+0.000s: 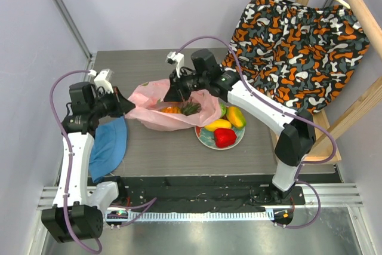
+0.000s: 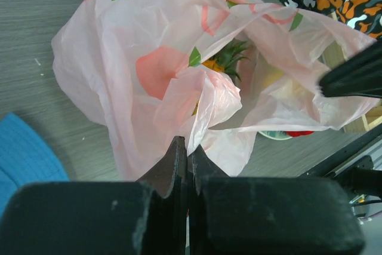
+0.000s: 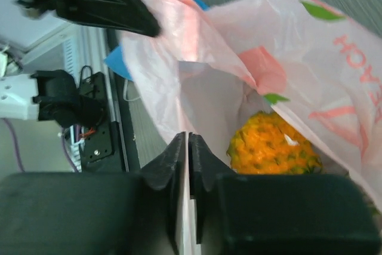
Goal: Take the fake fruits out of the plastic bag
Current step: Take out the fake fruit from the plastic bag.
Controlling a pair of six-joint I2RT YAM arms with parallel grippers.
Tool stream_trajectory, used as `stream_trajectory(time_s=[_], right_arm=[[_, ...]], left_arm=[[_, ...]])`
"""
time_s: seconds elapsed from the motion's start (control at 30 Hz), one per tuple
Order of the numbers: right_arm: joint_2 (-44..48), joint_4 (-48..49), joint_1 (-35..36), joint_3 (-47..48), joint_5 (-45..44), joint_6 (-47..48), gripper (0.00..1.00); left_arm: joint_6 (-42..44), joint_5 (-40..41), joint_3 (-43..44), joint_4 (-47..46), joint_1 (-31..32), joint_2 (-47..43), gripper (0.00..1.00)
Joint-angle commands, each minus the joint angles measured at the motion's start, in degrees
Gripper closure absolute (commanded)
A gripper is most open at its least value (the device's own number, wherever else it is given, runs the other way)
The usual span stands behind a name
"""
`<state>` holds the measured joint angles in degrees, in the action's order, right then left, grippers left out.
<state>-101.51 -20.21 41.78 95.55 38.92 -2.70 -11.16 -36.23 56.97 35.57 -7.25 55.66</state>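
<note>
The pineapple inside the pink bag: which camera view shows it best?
The right wrist view: the pineapple lies close and large, its orange scaly body clear inside the plastic bag. The top view gives only a small orange patch and green crown. The left wrist view shows mostly the crown past a fold.

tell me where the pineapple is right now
In the top view the pineapple lies inside the pink bag, mid-table, just left of the plate.

table point(image 1: 179, 154): grey wood-grain | on it: plastic bag point(image 1: 156, 111) centre; blue hat point(image 1: 110, 144) left; plate point(image 1: 203, 137) right
</note>
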Motion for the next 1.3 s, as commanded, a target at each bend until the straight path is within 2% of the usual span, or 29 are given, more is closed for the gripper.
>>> stream_trajectory(time_s=[0.0,0.03,0.07,0.1,0.13,0.17,0.2,0.3,0.33,0.4,0.5,0.57,0.67,0.77,0.83,0.97,1.27], right_arm=[[-1.8,-3.8,0.8,-1.9,-13.8,-2.6,0.77],[-2.0,-4.0,1.5,-2.3,-19.3,-4.4,0.65],[-2.2,-4.4,1.9,-2.9,-21.8,-5.5,0.58],[-3.1,-4.6,2.0,-3.2,-23.1,-6.6,0.51],[-3.6,-4.7,2.0,-3.3,-23.9,-7.9,0.39],[-4.6,-4.7,2.0,-3.2,-24.8,-10.6,0.37],[-6.1,-4.7,2.0,-2.9,-24.7,-11.3,0.36],[-8.3,-6.9,3.7,-2.7,-21.7,-9.7,0.51],[-8.0,-7.9,4.6,-3.3,-21.5,-8.5,0.53],[-6.9,-10.3,6.8,-6.0,-23.2,-5.4,0.52],[-4.8,-12.2,6.4,-8.3,-26.0,-4.2,0.51],[-3.4,-13.4,5.9,-9.1,-26.0,-4.2,0.49],[-1.2,-13.6,5.2,-9.9,-30.7,-5.7,0.44],[-1.4,-13.4,0.6,-8.8,-35.8,-14.2,0.39],[-2.5,-13.1,-2.8,-7.2,-35.1,-18.5,0.37],[-6.8,-12.8,-5.2,-3.8,-35.2,-20.0,0.35],[-20.9,-9.4,-4.8,6.4,-28.5,-22.3,0.25]], left_arm=[[-2.0,-2.5,1.2,-3.7,1.0,-2.3,1.00],[-2.1,-2.6,0.3,-3.5,1.1,-2.9,1.00],[-2.3,-2.6,-0.2,-3.0,1.1,-3.4,1.00],[-2.4,-2.7,-0.6,-2.6,1.2,-4.5,1.00],[-2.4,-2.6,-1.5,-2.0,1.2,-4.9,1.00],[-2.2,-2.6,-1.9,-1.6,1.3,-5.4,1.00],[-2.2,-2.6,-2.5,-1.2,1.2,-6.2,1.00],[-1.2,-1.6,-3.8,1.2,1.3,-7.2,1.00],[-0.7,-1.1,-4.1,3.1,1.2,-7.8,1.00],[0.7,-0.4,-4.1,4.4,1.4,-8.5,1.00],[1.6,0.6,-3.9,4.9,1.4,-9.0,1.00],[1.8,0.9,-3.7,5.1,1.4,-8.4,1.00],[2.3,0.6,-4.1,5.0,1.4,-8.1,1.00],[2.4,0.4,-4.7,4.5,1.5,-7.8,1.00],[1.9,0.0,-4.9,3.9,1.6,-7.5,1.00],[1.1,-0.2,-4.8,2.7,2.1,-6.4,1.00],[1.5,0.2,-4.1,2.7,2.2,-5.4,1.00]])
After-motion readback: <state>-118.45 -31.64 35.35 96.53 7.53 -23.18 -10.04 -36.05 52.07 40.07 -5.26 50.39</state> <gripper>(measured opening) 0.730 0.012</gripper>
